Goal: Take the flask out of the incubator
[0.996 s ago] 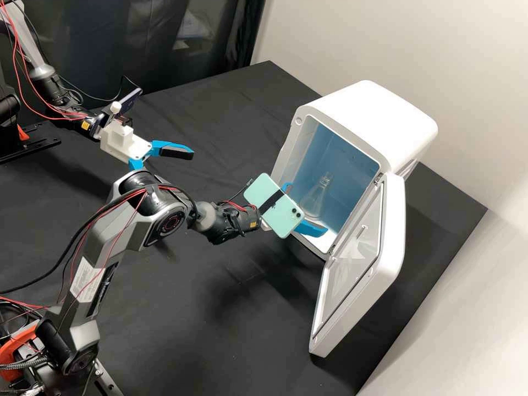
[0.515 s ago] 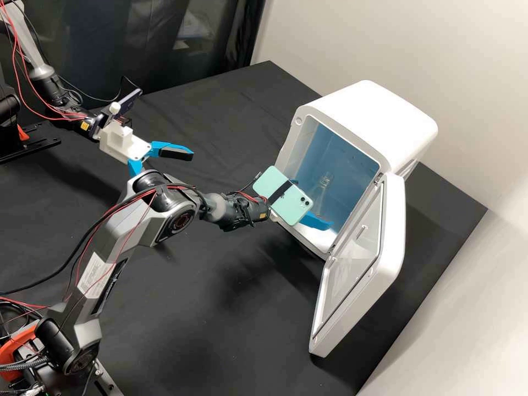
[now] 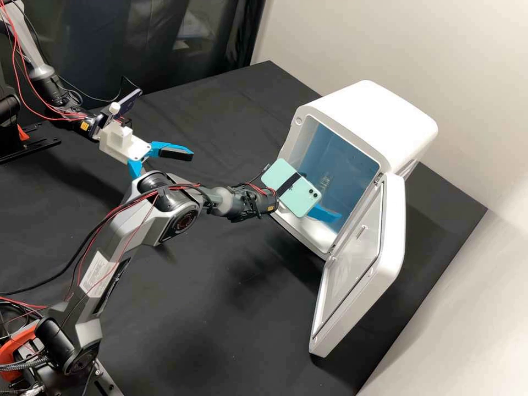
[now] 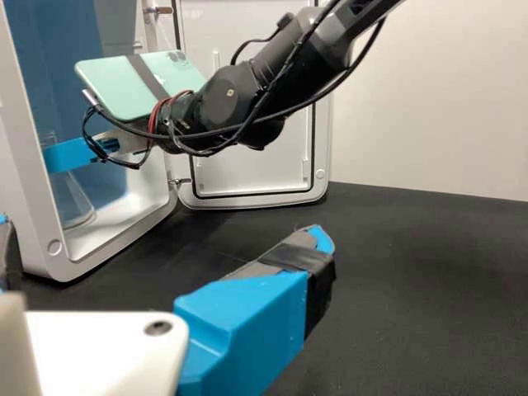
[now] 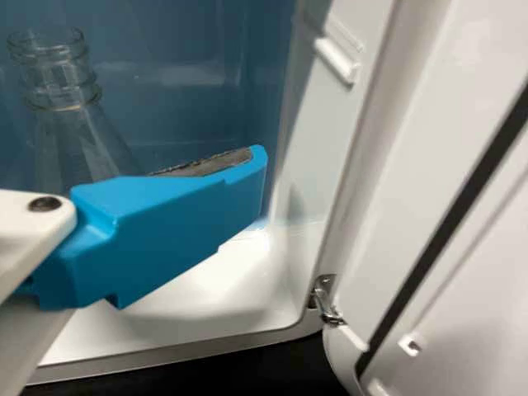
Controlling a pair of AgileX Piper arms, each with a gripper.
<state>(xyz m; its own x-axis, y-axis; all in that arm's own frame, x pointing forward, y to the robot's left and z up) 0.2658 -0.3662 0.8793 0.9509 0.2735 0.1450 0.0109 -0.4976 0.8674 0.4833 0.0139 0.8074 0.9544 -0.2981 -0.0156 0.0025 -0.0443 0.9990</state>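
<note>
Right wrist view: clear glass conical flask (image 5: 62, 132) upright inside white, blue-lined incubator (image 3: 374, 115); right gripper (image 3: 322, 201) spread, one finger beside flask, nothing held. Left gripper (image 3: 159, 159) spread, well back. Likely risk: closing off-centre, a finger nudges the flask and tips it.

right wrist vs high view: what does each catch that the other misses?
Right wrist: threads on the flask neck, the grey pad on a finger of the right hand near it, the incubator floor.
High: left hand open over the bench, phone strapped on the right arm, incubator shell, whole door.
Both: flask upright inside, door open, right hand in the opening.
</note>
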